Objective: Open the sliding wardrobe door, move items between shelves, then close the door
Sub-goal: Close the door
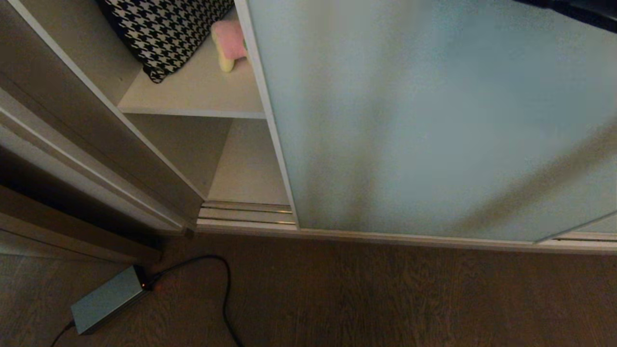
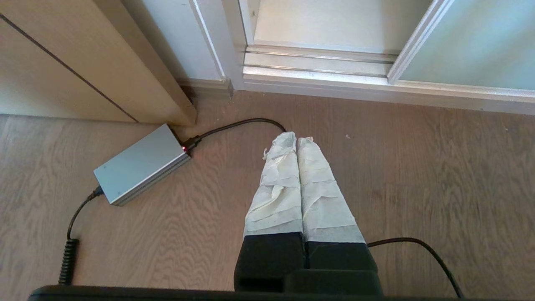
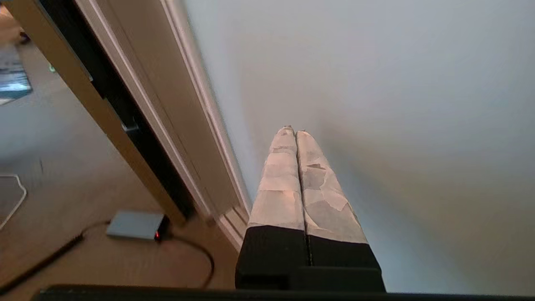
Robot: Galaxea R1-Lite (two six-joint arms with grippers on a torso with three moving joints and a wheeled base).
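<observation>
The left hand [image 2: 296, 137], black-bodied with white tape-wrapped fingers [image 2: 278, 184], points downward with fingers pressed together, holding nothing. The right hand [image 3: 294, 130], likewise taped, also has its fingers [image 3: 322, 188] pressed together, empty.

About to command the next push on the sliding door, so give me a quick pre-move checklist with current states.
1. Sliding wardrobe door partly open, gap at its left edge: ok.
2. Right gripper shut, empty, pointed at the frosted glass; contact with it: cannot tell.
3. Left gripper shut, empty, parked above the floor: ok.
4. Pale yellow and pink plush toy lies on the upper shelf close to the door's edge: ok.
5. Bottom track in the gap free of objects: ok.
6. Blue plush toy: not visible, cannot tell.
</observation>
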